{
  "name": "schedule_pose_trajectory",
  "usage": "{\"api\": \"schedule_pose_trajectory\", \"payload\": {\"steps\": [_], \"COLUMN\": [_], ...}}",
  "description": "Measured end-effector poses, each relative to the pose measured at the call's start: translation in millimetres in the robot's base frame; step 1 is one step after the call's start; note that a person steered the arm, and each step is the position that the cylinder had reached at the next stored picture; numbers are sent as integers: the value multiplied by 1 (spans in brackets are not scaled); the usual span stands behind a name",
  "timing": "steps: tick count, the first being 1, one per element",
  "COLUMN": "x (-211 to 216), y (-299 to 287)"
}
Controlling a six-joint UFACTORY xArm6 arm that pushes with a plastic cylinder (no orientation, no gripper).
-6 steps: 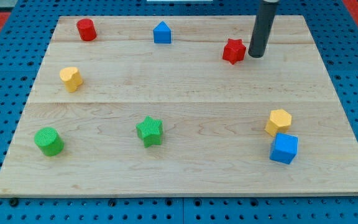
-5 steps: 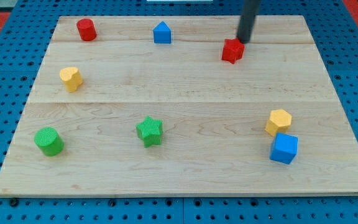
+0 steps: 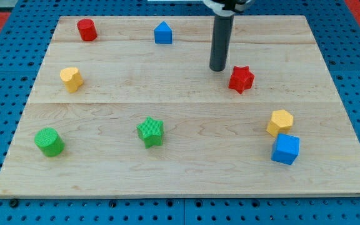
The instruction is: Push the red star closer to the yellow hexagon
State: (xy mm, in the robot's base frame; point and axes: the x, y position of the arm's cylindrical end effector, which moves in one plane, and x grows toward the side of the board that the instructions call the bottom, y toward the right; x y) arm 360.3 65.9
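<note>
The red star [image 3: 241,79] lies on the wooden board, right of centre in the upper half. The yellow hexagon [image 3: 280,122] sits lower at the view's right, touching a blue cube [image 3: 285,149] just below it. My tip [image 3: 217,69] rests on the board just to the upper left of the red star, a small gap apart from it. The star is above and to the left of the hexagon, with open board between them.
A red cylinder [image 3: 87,29] and a blue house-shaped block [image 3: 162,32] stand near the top edge. A yellow block [image 3: 71,79] is at the left, a green cylinder [image 3: 49,142] at the lower left, a green star [image 3: 150,131] at lower centre.
The red star has slid down and to the right, toward the yellow hexagon. My tip went from the star's right, over its top, to its upper left.
</note>
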Motion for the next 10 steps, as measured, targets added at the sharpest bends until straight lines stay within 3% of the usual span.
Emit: {"api": "schedule_pose_trajectory", "payload": {"steps": [2, 4, 6, 7, 8, 9, 10], "x": [25, 50, 46, 98, 148, 168, 153], "y": [77, 88, -84, -137, -167, -147, -103]}}
